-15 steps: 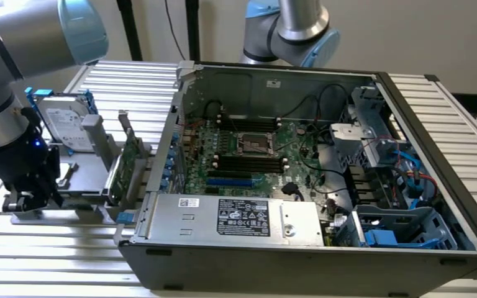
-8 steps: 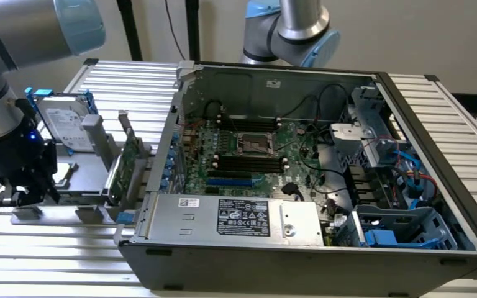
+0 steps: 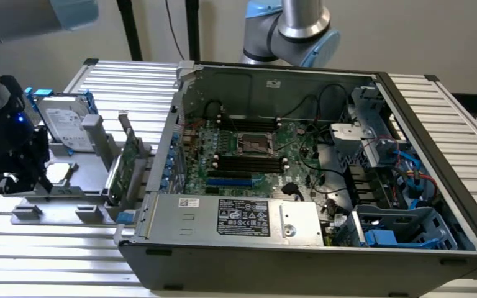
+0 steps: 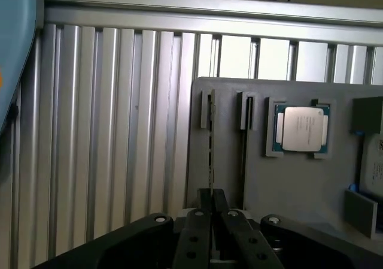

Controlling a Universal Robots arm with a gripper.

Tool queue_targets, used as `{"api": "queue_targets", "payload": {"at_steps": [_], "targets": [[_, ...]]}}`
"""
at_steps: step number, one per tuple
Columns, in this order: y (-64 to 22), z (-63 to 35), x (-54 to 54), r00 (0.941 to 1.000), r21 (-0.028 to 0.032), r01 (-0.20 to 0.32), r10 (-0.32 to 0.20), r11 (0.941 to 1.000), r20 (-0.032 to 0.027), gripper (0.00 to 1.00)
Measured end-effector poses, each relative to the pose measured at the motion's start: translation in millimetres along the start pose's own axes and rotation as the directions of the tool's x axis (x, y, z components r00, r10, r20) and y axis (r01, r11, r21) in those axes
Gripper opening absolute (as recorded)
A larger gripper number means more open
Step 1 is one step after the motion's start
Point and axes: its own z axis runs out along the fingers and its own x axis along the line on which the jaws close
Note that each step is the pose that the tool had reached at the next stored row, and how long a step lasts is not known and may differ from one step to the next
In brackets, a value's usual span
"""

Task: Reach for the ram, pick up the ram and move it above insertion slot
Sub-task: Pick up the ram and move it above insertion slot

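- The ram (image 4: 210, 138) shows to me edge-on in the wrist view, a thin line held upright above a narrow slot of the grey holder (image 4: 299, 185).
- My gripper (image 4: 210, 192) is closed on that stick. The two black fingers (image 4: 196, 224) are pinched narrow with the board's edge between them, so I read it as clamped on the ram, which is above its slot.
- One slot over in the same holder there is a second thin slit, and past that a square processor (image 4: 302, 128) lies flat in its pocket.
- From the exterior view, the gripper (image 3: 25, 180) sits at the holder's end on the exterior view's left, with the hard drive (image 3: 60, 121) and the expansion card (image 3: 127, 164) upright nearby.
- The open computer case (image 3: 404, 112) lies just beside the holder, on the exterior view's right, motherboard (image 3: 247, 149) exposed.
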Motion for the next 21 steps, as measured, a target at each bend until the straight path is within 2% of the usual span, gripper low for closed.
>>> {"api": "queue_targets", "payload": {"at_steps": [9,21], "targets": [[-6.6,-40.9,0.1,1.0000,-0.0004,0.000,0.000,1.0000,0.0002,0.13],[-27.3,-92.8,-1.7,1.0000,-0.0013,0.005,-0.005,1.0000,0.0020,0.13]]}}
